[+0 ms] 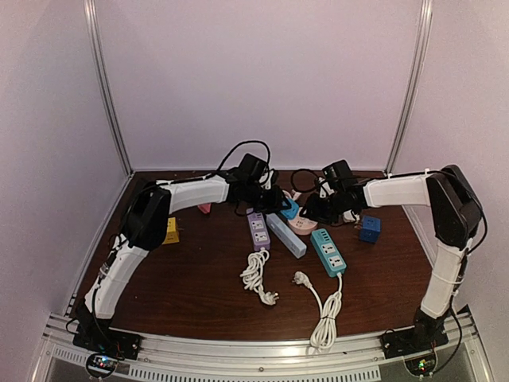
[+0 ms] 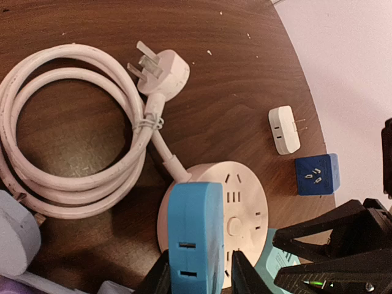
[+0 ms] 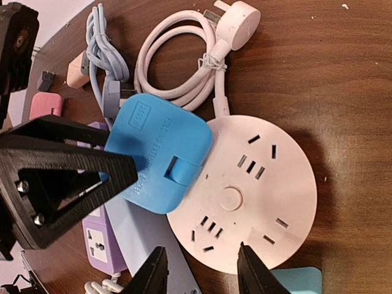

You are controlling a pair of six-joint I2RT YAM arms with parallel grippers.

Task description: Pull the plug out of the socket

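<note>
Left gripper (image 2: 201, 271) closes on blue plug (image 2: 196, 233) by its sides to pull; right gripper (image 3: 203, 254), partly open, straddles round socket (image 3: 257, 184) at the rim, probably steadying it.

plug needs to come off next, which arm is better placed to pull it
Left: the left end effector is closing on the blue plug from both sides; the right end effector only straddles the rim of the round socket, apparently to steady it.
</note>
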